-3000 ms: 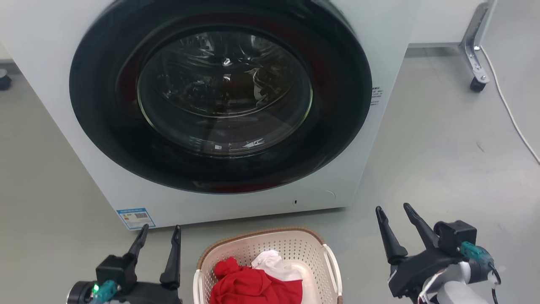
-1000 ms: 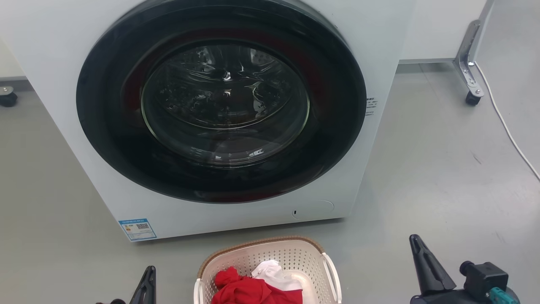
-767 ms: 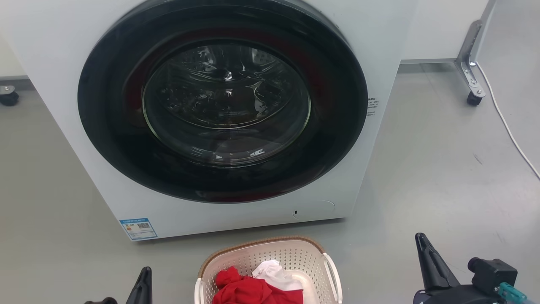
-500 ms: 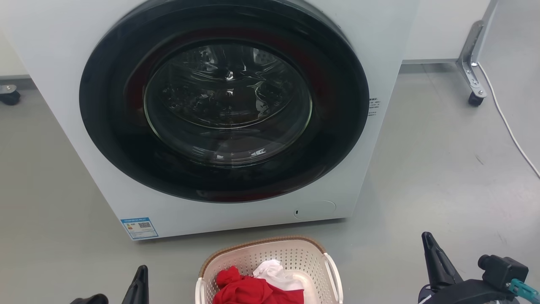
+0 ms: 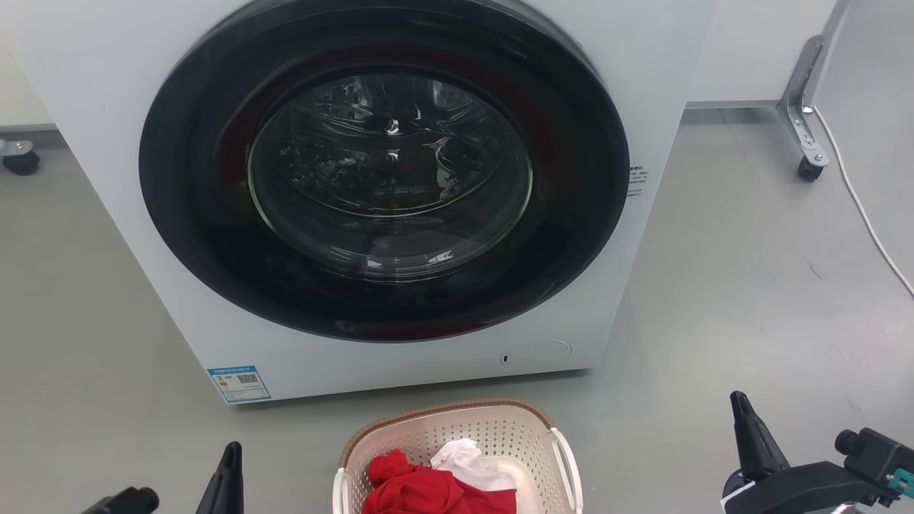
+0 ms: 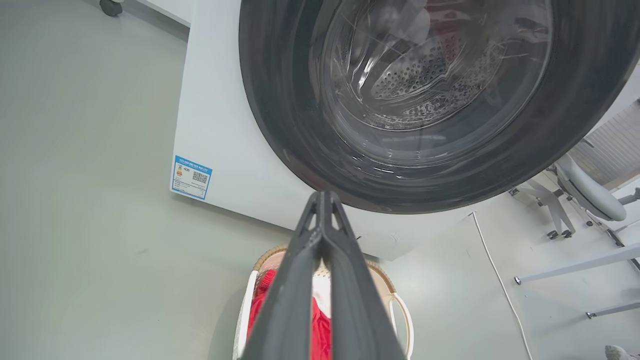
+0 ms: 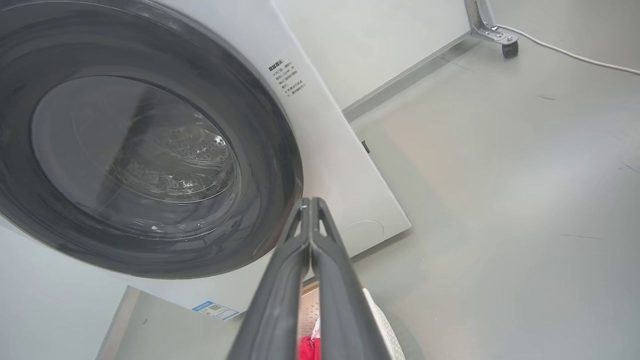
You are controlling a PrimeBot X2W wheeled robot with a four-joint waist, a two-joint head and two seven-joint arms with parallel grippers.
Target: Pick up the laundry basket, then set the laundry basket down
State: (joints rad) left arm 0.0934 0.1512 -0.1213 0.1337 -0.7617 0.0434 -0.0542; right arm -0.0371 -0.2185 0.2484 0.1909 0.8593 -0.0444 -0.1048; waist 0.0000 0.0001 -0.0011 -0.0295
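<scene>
One laundry basket (image 5: pixel 443 410) sits on the grey floor (image 5: pixel 750 285) just in front of one white front-loading washing machine (image 5: pixel 657 64), its round dark door (image 5: pixel 385 171) shut, as I watch from my head camera. The basket holds two pieces of clothing, one red garment (image 5: pixel 421 491) and one white garment (image 5: pixel 464 455) lying against it. Two tools flank the basket in the head view, the left tool (image 5: pixel 230 460) and the right tool (image 5: pixel 744 421), both low at the bottom edge and apart from the basket's white handles. Each wrist view shows its own pair of dark fingers pressed together at the tips with nothing between them. Three seconds ago both tools stood higher in the head view with fingers spread; since then they have sunk toward the edge and drawn farther out to the sides. The camera has also shifted a little, and the basket rests in the same spot before the machine. One blue label (image 5: pixel 239 383) marks the machine's lower left corner. Behind, two black casters (image 5: pixel 809 170) (image 5: pixel 20 163) stand on the smooth floor, one white cable (image 5: pixel 864 214) trails past the right one, and a pale wall panel (image 5: pixel 750 50) closes the room.
</scene>
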